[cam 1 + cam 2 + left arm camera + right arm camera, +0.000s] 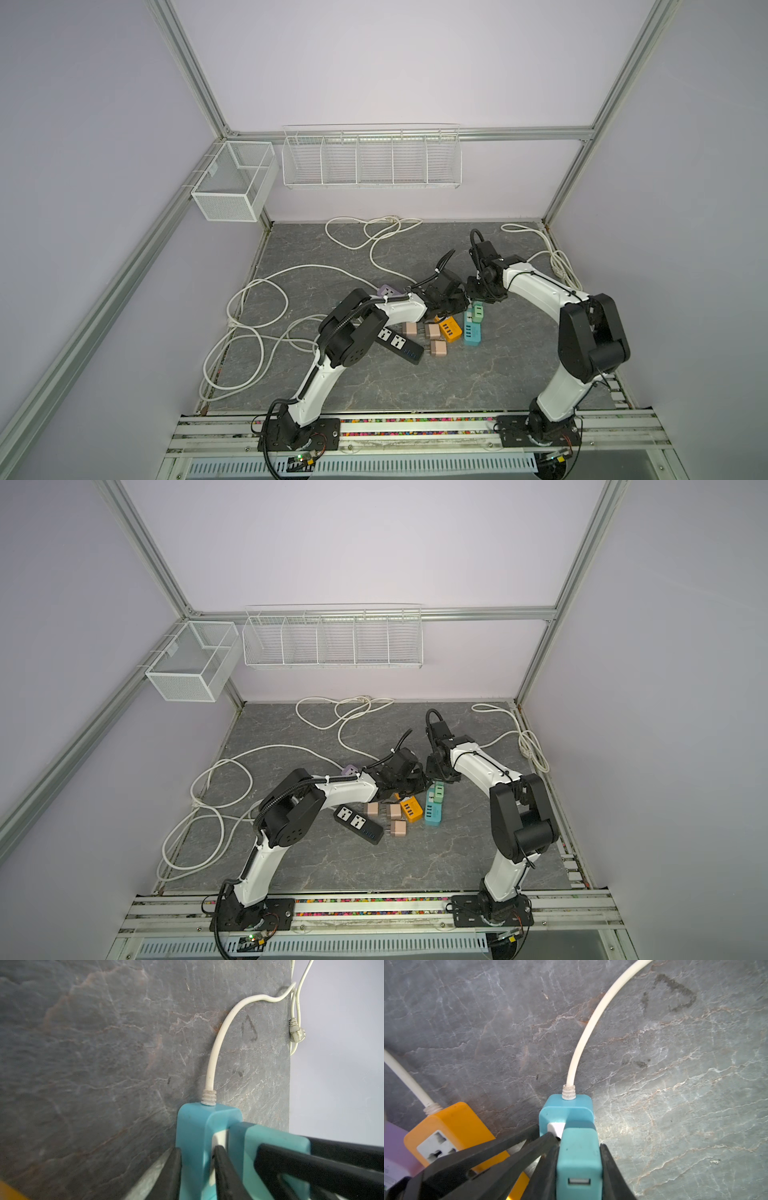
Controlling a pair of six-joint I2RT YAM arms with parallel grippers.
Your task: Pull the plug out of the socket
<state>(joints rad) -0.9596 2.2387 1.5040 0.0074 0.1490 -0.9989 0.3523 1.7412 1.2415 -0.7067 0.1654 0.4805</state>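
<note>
– Right of centre in both top views, where the two arms meet, which step is in hand?

– The hold-and-pull step, it is judged. Taken from the left, the blue power strip is pinned by the left gripper, whose jaws are drawn narrow over one side wall of the strip. Just to the right, the teal USB plug is clamped between the closed-in jaws of the right gripper.

– Has the plug been freed?

– Not yet, it seems. In the right wrist view its body is seen pressed against the strip's white socket face, and no gap can be made out. The prongs are hidden.

– What is called for next?

– A straight pull away from the socket face is called for on the right, while the strip is held down on the slate tabletop by the left. A sideways twist is to be avoided. The strip could be dragged into the orange power strip just beside it, or tugged against its white cable.
</note>
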